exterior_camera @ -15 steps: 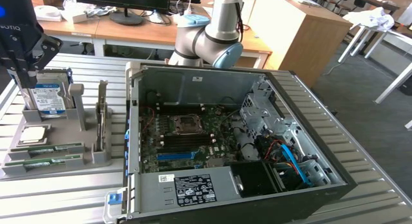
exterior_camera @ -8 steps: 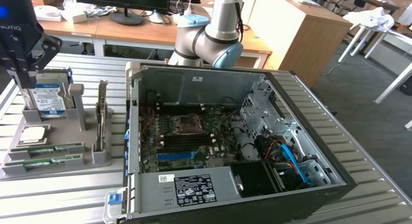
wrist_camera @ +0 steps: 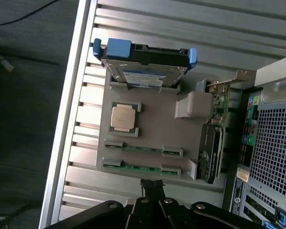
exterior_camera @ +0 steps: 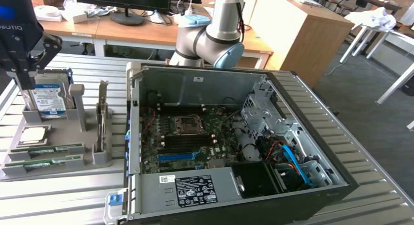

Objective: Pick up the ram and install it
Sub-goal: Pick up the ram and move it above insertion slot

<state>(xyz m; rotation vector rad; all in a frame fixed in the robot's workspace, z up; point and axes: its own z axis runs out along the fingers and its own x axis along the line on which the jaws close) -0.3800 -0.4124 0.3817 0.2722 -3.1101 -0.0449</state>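
The slatted tabletop (exterior_camera: pixel 362 152) carries the open computer case (exterior_camera: pixel 194 84), which lies on its side. That turns the motherboard (exterior_camera: pixel 187 137) upward, so parts can probably be pushed straight down into it. At nine o'clock from the case in the exterior view sits a grey tray (exterior_camera: pixel 65 133). It holds each spare part in its own moulded seat, apart from the others and likely easy to grasp.

The hard drive (exterior_camera: pixel 48 99) stands on edge at the tray's twelve o'clock. The expansion card (exterior_camera: pixel 102 118) stands upright at three o'clock, just beside the case wall. The square processor (exterior_camera: pixel 34 134) lies flat near the middle. The two ram sticks (exterior_camera: pixel 48 150) rest on edge in parallel slots at the tray's six o'clock, with their long top edges exposed, and neither has been lifted.

The hand (wrist_camera: pixel 151 184) hangs above the tray with its fingers drawn fully together. It touches nothing, and nothing shows between the fingers. In the wrist view the fingertips point down just outside the nearer ram slot.
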